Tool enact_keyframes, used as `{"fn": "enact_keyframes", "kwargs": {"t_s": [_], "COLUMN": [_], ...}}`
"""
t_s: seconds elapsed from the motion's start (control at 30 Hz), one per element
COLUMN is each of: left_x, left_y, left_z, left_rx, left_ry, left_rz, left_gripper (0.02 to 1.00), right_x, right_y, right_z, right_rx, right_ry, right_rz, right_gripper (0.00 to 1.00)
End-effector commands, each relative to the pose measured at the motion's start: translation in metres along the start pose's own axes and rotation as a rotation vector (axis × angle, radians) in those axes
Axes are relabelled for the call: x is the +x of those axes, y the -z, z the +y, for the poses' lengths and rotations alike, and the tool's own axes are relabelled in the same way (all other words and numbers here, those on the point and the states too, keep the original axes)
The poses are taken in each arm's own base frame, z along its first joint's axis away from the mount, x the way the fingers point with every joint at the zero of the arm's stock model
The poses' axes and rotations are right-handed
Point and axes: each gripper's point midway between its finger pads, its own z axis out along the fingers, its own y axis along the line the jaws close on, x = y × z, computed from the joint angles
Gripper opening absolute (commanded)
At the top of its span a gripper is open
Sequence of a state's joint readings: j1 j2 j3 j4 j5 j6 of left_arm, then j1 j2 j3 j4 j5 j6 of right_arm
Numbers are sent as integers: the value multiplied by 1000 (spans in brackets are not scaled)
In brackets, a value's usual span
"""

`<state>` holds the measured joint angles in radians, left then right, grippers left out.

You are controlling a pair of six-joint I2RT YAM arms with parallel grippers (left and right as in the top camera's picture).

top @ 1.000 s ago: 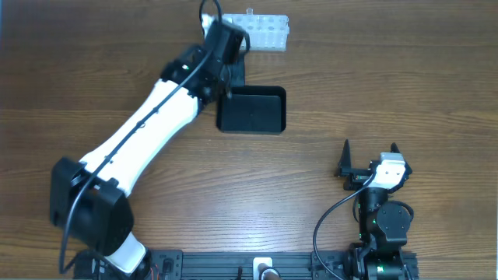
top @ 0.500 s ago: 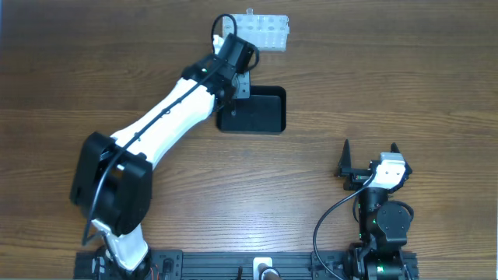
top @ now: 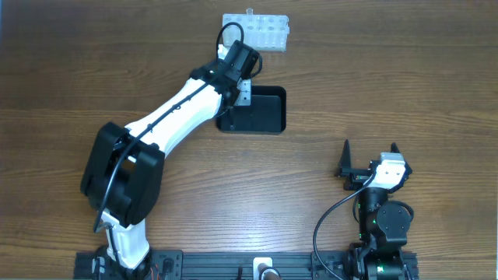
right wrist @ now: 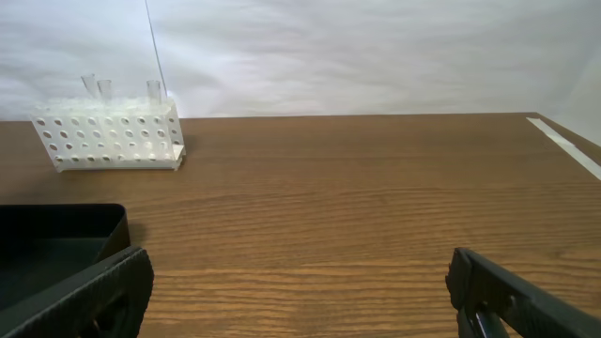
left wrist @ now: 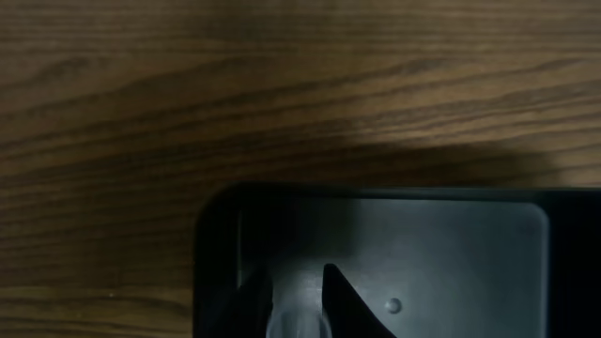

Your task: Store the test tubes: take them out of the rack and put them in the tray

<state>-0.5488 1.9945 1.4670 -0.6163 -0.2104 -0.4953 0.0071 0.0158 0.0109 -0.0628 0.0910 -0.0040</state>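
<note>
The white test tube rack (top: 257,33) stands at the table's far edge, and in the right wrist view three clear tubes (right wrist: 103,89) stick up from the rack (right wrist: 108,136). In front of it lies the black tray (top: 264,113). My left gripper (top: 240,95) hangs over the tray's left end. Its wrist view shows the jaws (left wrist: 296,282) shut on a clear test tube (left wrist: 296,319) above the tray floor (left wrist: 441,253). My right gripper (top: 369,148) sits open near its base, far from the tray (right wrist: 47,249).
Bare wooden table surrounds the tray and rack on every side. A white wall rises behind the table's far edge in the right wrist view. A dark cable loops from the left arm's wrist close to the rack.
The left arm has swung away from the rack and towards me, bringing its gripper over the tray's left end. The right arm has not moved.
</note>
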Motion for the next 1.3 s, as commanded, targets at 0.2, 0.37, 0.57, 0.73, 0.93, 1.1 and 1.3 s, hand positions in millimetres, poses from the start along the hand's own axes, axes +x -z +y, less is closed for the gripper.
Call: {"fn": "enact_keyframes", "kwargs": {"t_s": [0.2,0.37,0.57,0.73,0.93,1.1,1.3], "left_x": [9,-15,-95,-161,-197,-211,-220], "left_y": [-14,-6,66,114,105,72,30], "left_z": [2,-2,-4,-7,1,3,-10], "left_rx": [-24,-16,1,41,95,241,335], "left_ry": [6,10,50,-30,-128,-198,-260], "left_rz": [25,-69,-358,-594,-698,-695,-650], "left_gripper": [224,237,592,717,733,759,748], "right_x": [2,2,2,2,2,2,2], "right_y": [0,0,0,0,0,0,0], "right_z": [-1,-1,-1,-1,-1,-1,-1], "right_rx": [2,2,2,2,2,2,2], "right_ry": [-4,-4,-4,-4,-4,-4,-4], "right_rz": [0,0,0,0,0,0,0], "right_gripper": [991,993,993,991,987,991,991]}}
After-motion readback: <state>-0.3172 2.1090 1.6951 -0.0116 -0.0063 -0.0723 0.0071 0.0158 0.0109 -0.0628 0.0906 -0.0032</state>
